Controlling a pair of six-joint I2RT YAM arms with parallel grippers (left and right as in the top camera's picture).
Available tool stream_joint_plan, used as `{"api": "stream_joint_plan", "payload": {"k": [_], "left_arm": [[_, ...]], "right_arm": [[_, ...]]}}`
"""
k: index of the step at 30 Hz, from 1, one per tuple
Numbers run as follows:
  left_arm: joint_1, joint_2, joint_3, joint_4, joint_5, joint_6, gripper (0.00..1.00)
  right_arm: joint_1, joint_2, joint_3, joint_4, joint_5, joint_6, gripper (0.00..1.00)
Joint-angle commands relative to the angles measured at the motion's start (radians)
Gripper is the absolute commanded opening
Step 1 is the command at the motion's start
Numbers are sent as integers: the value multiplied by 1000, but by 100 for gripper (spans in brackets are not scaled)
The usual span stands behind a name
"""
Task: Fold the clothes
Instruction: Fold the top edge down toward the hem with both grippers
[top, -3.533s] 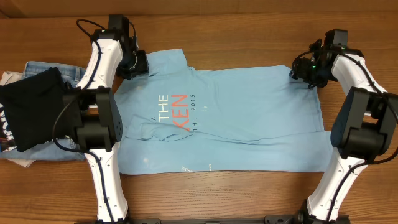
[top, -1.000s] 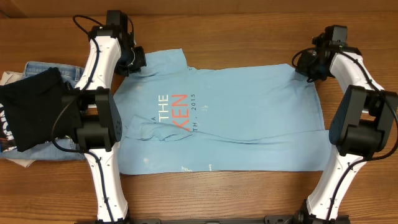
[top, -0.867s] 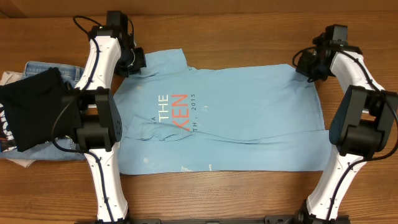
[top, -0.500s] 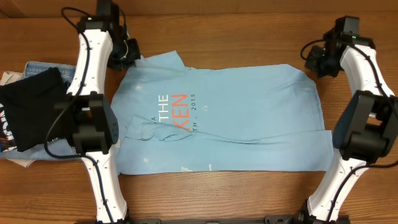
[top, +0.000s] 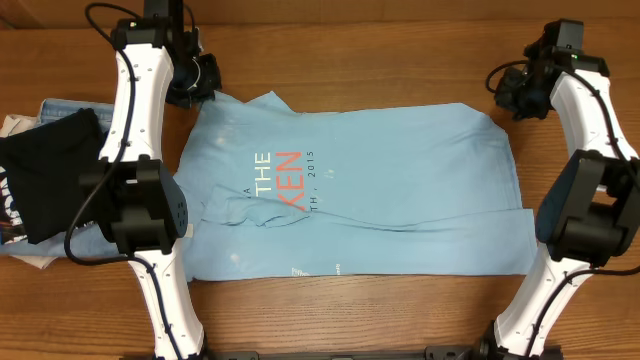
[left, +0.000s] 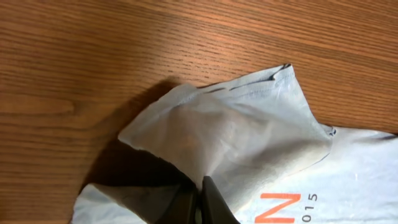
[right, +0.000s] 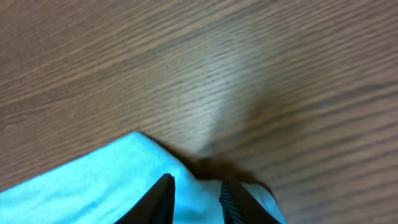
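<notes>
Pinching a raised corner of the sky-blue T-shirt (top: 380, 190), our left gripper (left: 200, 186) is pressed together. Our right gripper (right: 196, 190) seems slightly parted over the opposite corner. We judge folding partly done: the shirt lies on the table (top: 350, 310), partly folded.
</notes>
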Motion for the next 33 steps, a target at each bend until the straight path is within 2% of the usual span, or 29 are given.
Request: {"api": "stream_joint_plan", "payload": {"k": [1,14,17,27,33], "left_arm": [[4,-27,16,6,8,23,4],[4,-27,16,7,8,23,4],[4,-27,16,7,8,23,4],[4,-27,16,0,4,23,4],[5,-27,16,1,4,23,4]], "right_arm": [[16,61,26,12,-24,0,29],[29,126,25,48,-39,-3,28],[29,126,25,47,-39,-3,4],[29,126,26,34,-39,-2,4],[10,68,29,40,-12,61,4]]}}
